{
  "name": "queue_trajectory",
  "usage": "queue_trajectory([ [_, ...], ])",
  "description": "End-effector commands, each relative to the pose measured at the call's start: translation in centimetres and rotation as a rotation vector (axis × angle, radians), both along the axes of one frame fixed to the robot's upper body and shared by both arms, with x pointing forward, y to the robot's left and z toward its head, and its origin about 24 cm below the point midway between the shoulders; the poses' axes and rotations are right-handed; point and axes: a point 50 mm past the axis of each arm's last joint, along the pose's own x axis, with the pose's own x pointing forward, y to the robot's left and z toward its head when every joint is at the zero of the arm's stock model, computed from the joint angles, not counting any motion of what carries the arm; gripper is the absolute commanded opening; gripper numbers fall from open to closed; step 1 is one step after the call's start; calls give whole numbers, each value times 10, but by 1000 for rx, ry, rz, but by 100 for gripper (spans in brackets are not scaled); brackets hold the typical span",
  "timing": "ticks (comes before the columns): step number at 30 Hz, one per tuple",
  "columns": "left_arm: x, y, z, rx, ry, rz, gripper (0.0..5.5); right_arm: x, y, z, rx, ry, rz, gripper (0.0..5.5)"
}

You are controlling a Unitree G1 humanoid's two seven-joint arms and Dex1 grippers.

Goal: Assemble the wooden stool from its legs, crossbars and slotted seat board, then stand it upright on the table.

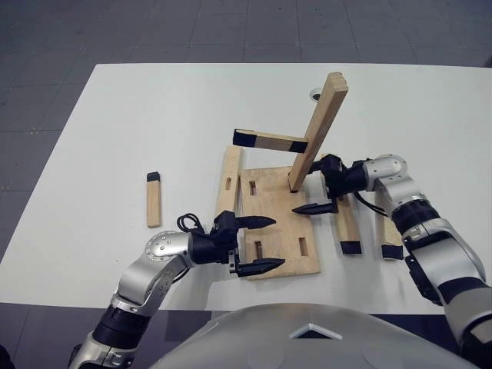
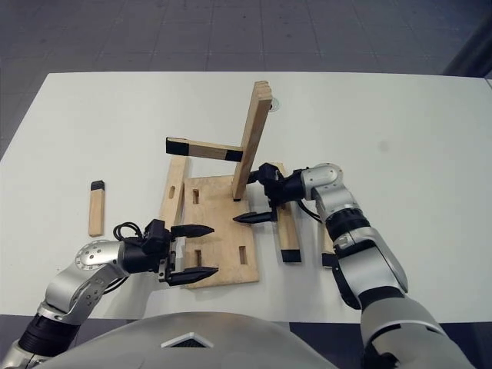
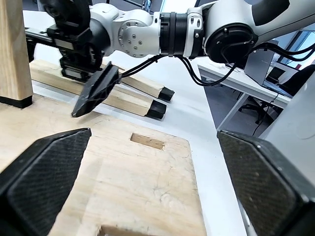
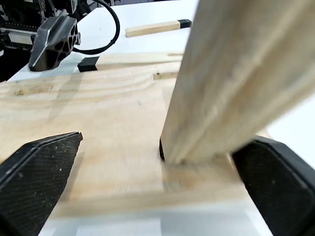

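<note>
Wooden, pale and slotted: logged the seat board (image 1: 269, 196) flat on the tabletop (image 1: 154, 115), close to the near edge. Found the left gripper (image 1: 277, 242) at its near-left corner, fingers apart and holding nothing; judged as poised to steady the board. Noted the right gripper (image 1: 301, 194) at the foot of the upright leg (image 1: 319, 127), fingers spread to either side and not clamped; judged as guarding the leg in its far-right slot. Recorded a black-tipped crossbar (image 1: 273, 141) jutting leftward from that leg, above the board. Counted one loose leg (image 1: 229, 181) just beside the board's left edge, two more legs (image 1: 347, 227) at its right, and a short crossbar (image 1: 154, 200) well apart to the left, presumably staged for later fitting. Listed a white tabletop with a small round grommet (image 1: 316, 94) behind the leg, and a grey tiled floor (image 1: 231, 31) beyond.
</note>
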Motion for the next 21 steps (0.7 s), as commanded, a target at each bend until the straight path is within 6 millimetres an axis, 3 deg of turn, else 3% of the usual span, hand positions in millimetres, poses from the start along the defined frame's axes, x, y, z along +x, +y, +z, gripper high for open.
queue_trajectory([
  [1, 4, 1, -3, 46, -29, 14, 474, -23, -21, -20, -95, 79, -62, 546],
  [8, 11, -1, -2, 151, -144, 52, 474, -24, -32, 20, 94, -55, -231, 546],
  [14, 18, -9, 18, 247, -344, 82, 474, -27, -43, 51, 263, -106, -392, 546],
  [21, 8, -15, 35, 356, -476, -49, 474, -16, -63, 86, 524, -149, -679, 546],
])
